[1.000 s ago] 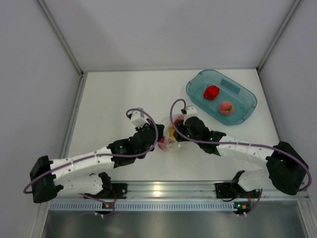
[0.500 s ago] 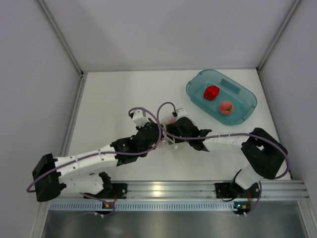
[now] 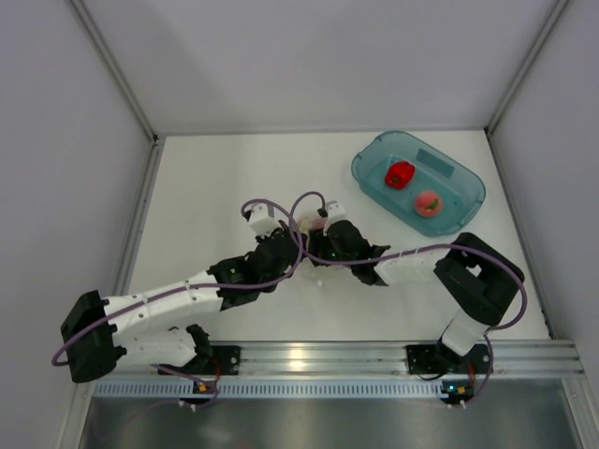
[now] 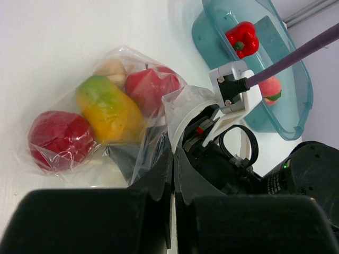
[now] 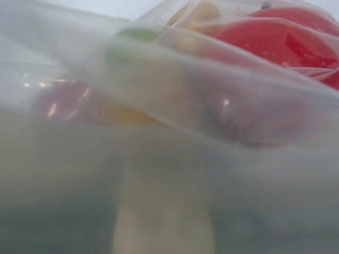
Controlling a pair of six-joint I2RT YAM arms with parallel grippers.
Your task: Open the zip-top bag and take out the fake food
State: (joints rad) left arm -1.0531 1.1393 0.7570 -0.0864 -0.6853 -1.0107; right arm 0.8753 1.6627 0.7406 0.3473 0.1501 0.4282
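White bench (image 3: 215, 178): matt, smooth and flat; walled along its left, far and right edges; bare surface across the far left corner and down the left edge.
Arms: white and black jointed links trailing purple cables; both reach in from the near edge and meet near the bench's middle.
Tub (image 3: 451, 180): teal translucent plastic, oval, with a smooth rim; by the far right corner, well apart from the bag; holds a red pepper (image 3: 400, 174) and a pinkish peach (image 3: 428, 202).
Zip-top bag (image 4: 106, 159): clear crinkly film, lumpy with its load; near the bench's middle, between the two wrists.
Fake food (image 4: 110, 108): glossy plastic inside the bag; a round dark red piece (image 4: 58, 137), a yellow-green oblong (image 4: 114, 114), a red round one (image 4: 151, 87) and a pale piece (image 4: 111, 67), packed touching.
Left gripper (image 4: 173, 154): black fingers pressed together, pinching the bag's film at its edge.
Right gripper (image 3: 316, 245): nose against the bag; its own camera sees mostly blurred film; its fingers are apart, but how wide their spread is cannot be told.
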